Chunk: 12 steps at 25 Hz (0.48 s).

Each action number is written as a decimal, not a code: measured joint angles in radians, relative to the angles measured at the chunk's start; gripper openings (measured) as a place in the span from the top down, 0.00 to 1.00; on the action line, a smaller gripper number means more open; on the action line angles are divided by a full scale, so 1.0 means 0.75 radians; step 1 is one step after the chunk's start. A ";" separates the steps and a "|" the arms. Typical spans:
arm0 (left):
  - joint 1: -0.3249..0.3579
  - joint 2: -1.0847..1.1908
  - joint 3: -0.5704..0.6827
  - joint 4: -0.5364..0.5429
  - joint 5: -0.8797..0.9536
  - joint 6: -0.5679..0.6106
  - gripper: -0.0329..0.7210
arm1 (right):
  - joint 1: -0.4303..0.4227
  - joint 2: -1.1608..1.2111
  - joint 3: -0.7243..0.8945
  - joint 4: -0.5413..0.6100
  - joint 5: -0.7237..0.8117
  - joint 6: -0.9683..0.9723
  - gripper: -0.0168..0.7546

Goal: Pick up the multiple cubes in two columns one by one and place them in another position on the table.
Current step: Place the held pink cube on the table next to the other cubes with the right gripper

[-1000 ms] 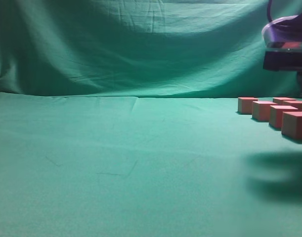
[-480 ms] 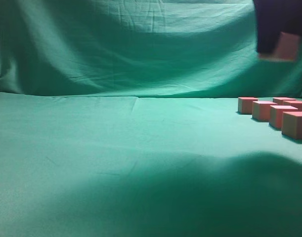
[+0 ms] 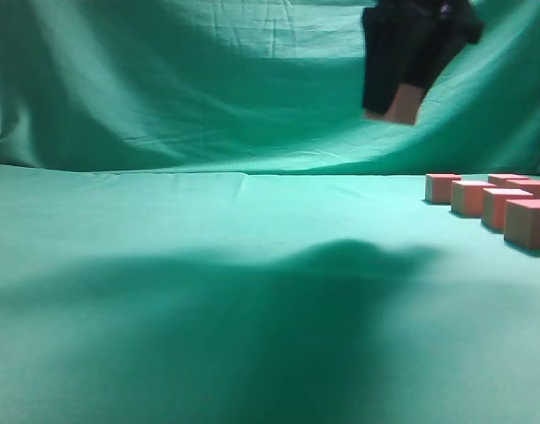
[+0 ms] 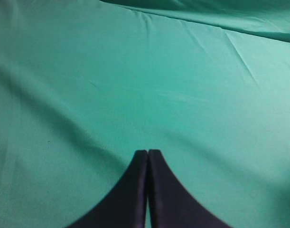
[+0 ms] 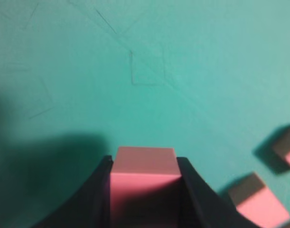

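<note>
My right gripper (image 3: 391, 104) hangs high over the table (image 3: 208, 265), right of the middle in the exterior view, shut on one pink cube (image 3: 402, 104). In the right wrist view the cube (image 5: 145, 183) fills the gap between the black fingers (image 5: 95, 194). Several more cubes (image 3: 490, 205) stand in two columns at the far right of the table; two of them (image 5: 258, 202) show at the right edge of the right wrist view. My left gripper (image 4: 147, 153) is shut and empty above bare green cloth (image 4: 135, 85).
A draped green backdrop (image 3: 208, 79) rises behind the table. The arm's broad shadow (image 3: 252, 300) lies across the middle of the cloth. A faint square crease (image 5: 147, 69) marks the cloth below the held cube.
My right gripper has lifted the cube from the columns and carried it leftward, from the far right edge to right of the middle. Its shadow has spread left across the table.
</note>
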 joint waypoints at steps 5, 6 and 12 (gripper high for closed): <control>0.000 0.000 0.000 0.000 0.000 0.000 0.96 | 0.129 0.157 -0.142 -0.124 0.005 -0.013 0.65; 0.000 0.000 0.000 0.000 0.000 0.000 0.96 | 0.149 0.187 -0.170 -0.155 0.005 -0.007 0.65; 0.000 0.000 0.000 0.000 0.000 0.000 0.96 | 0.175 0.305 -0.269 -0.223 0.003 0.039 0.65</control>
